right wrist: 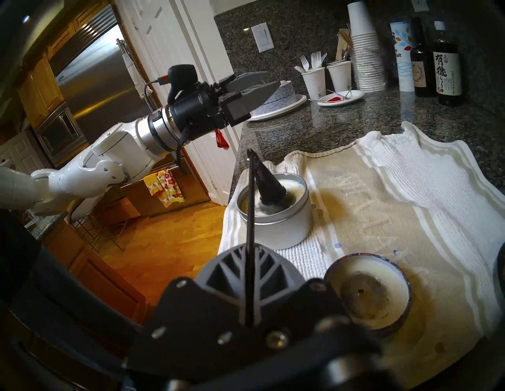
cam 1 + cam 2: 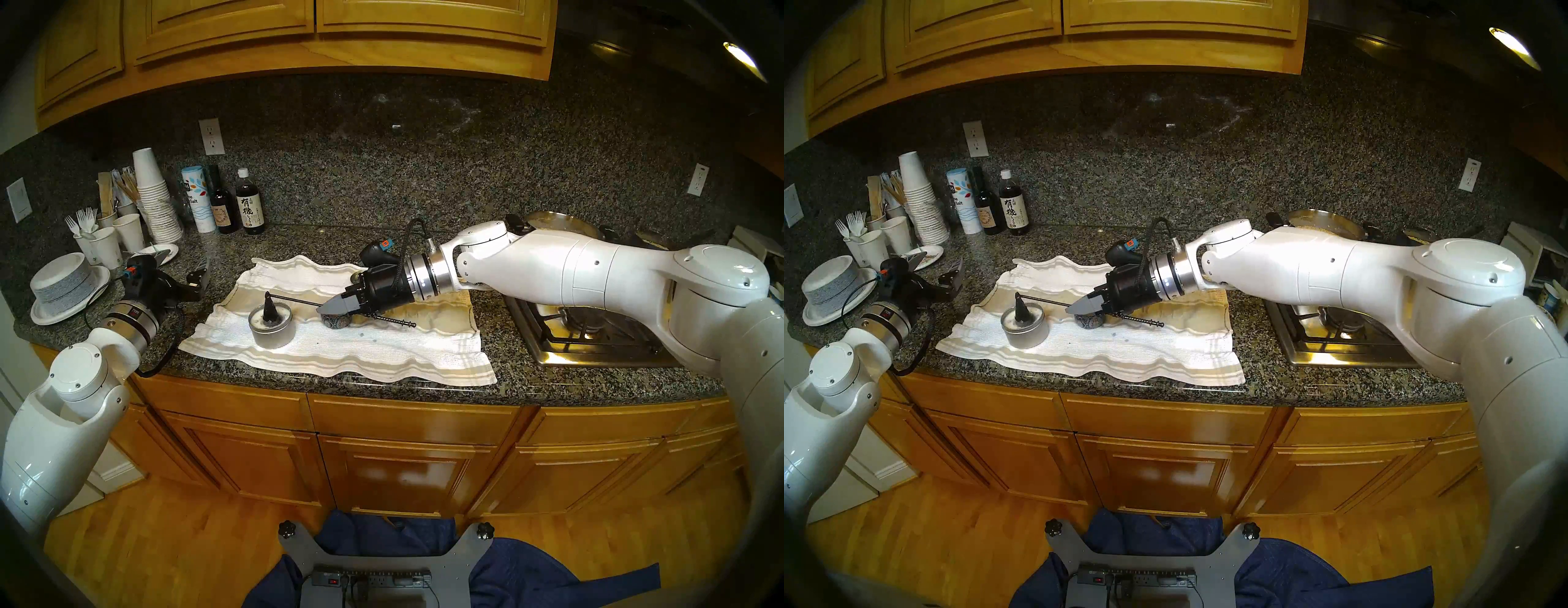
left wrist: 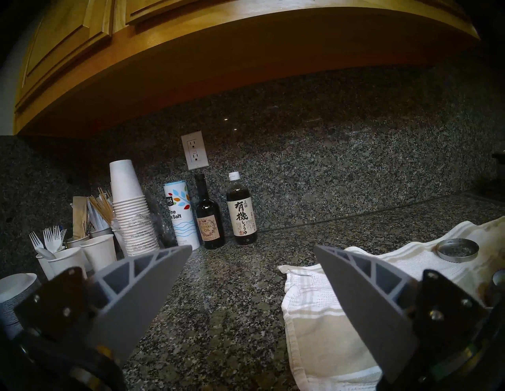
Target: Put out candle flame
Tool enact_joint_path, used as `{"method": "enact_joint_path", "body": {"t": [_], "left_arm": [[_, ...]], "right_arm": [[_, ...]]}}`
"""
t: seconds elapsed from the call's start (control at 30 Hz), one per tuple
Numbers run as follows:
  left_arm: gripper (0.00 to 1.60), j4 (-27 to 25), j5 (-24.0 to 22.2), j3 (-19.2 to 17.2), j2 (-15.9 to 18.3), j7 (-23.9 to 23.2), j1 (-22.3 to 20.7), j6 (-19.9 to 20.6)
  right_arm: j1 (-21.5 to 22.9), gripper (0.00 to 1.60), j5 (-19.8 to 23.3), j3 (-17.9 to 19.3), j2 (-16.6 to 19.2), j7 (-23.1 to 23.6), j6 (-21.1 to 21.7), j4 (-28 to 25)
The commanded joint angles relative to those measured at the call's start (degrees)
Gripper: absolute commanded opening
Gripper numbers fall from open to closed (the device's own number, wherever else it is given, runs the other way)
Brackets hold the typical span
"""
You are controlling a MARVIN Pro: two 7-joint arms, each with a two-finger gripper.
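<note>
Holding: right gripper (image 2: pixel 333 306) is clamped on the thin rod of the snuffer (image 2: pixel 269 313), which runs out past its fingertips.
Snuffer axis: rod lies nearly level, from the gripper toward the view's left, ending in a black cone that points mouth-down.
Cone place: cone sits inside the rim of the tin candle (image 2: pixel 270 330), down on the wax around the wick; in the right wrist view it leans a little.
Candle place: on the white towel (image 2: pixel 382 352), left of the right gripper and near the towel's left end.
Flame: none visible; the cone hides the wick, so I cannot tell whether it is out.
Second candle: small patterned bowl candle (image 1: pixel 367 293) just under the right gripper, unlit.
Left gripper (image 3: pixel 251 262): jaws wide apart, empty, pointing at the backsplash, off the towel's left edge.
Nearer arm: the right one lies closer to the tin, and only it has the tool.
Next move, as a guess: lift the cone straight up, square to the rod's line.
</note>
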Motion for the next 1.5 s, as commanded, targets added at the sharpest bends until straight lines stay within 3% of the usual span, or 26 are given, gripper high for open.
{"method": "enact_joint_path", "body": {"t": [0.0,0.97,1.47], "left_arm": [[1.6,-0.9,0.1,-1.2,0.4,0.2,-1.5,-0.9],[1.6,-1.0,0.1,-1.6,0.4,0.4,-1.1,-0.9],[1.6,-1.0,0.0,-1.2,0.7,0.2,-1.6,-0.8]], "right_arm": [[2.9,0.0,0.6,2.4,0.8,-0.4,-0.8,-0.3],[3.5,0.0,0.7,3.0,2.9,-2.9,-1.6,-2.3],[3.5,0.0,1.2,3.1,6.8,-4.9,-1.9,-0.1]]}}
